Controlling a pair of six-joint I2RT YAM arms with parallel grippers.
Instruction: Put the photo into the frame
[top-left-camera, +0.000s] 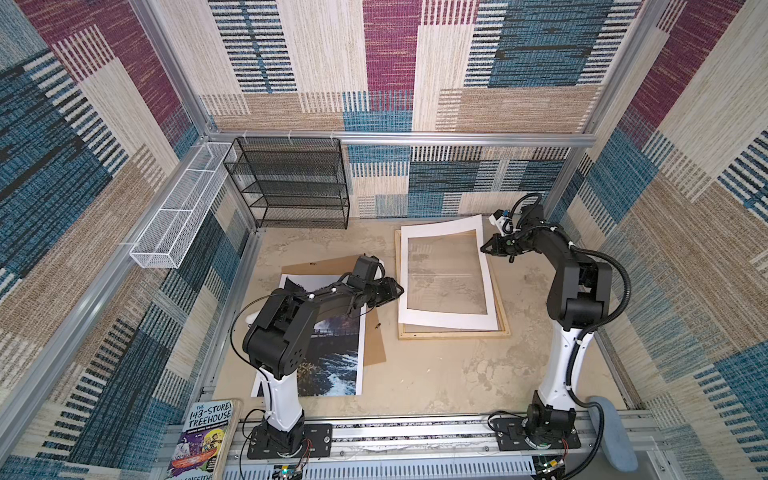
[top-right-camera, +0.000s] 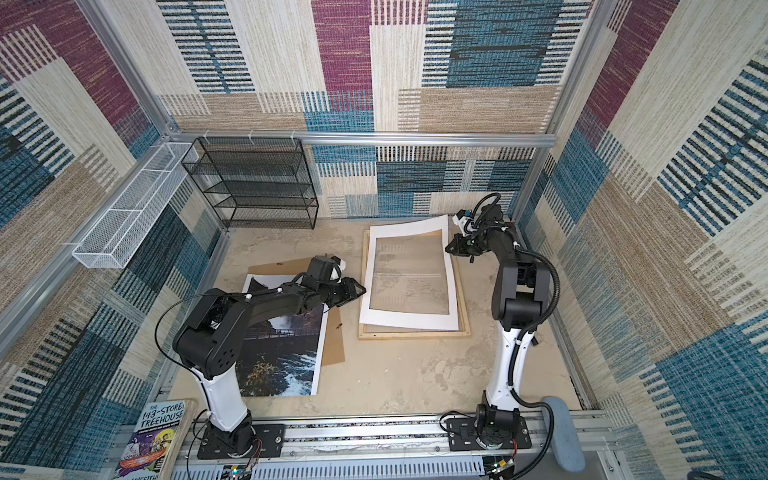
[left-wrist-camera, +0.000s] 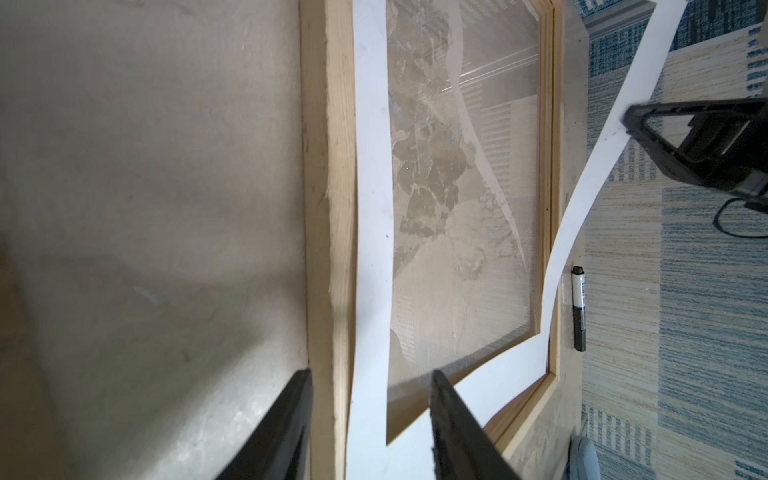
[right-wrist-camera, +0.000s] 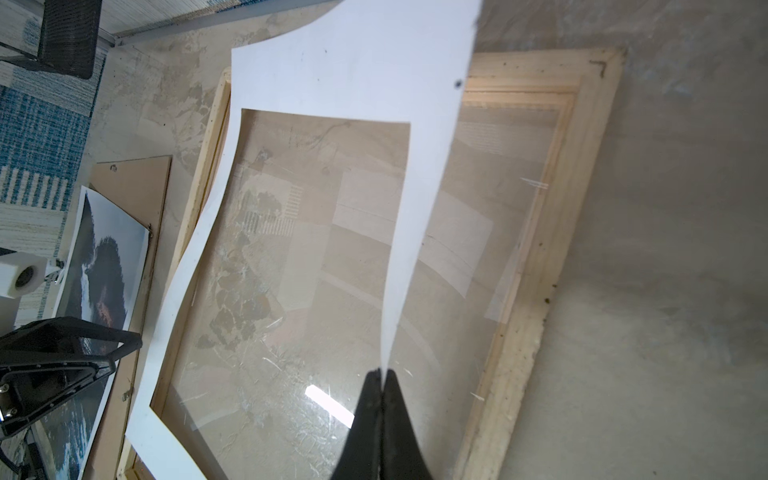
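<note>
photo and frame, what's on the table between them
In both top views the brown backing board sticks out from under the photo toward the frame, then a bare strip of table. The left gripper reaches over it to the frame's edge.

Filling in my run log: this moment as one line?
right gripper: jaws shut on white cut-out mat | left gripper: jaws open at pale wooden frame edge | waterfall photo: on brown backing board

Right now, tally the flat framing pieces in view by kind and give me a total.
photo: 1
frame: 1
white mat: 1
backing board: 1
Total: 4
</note>
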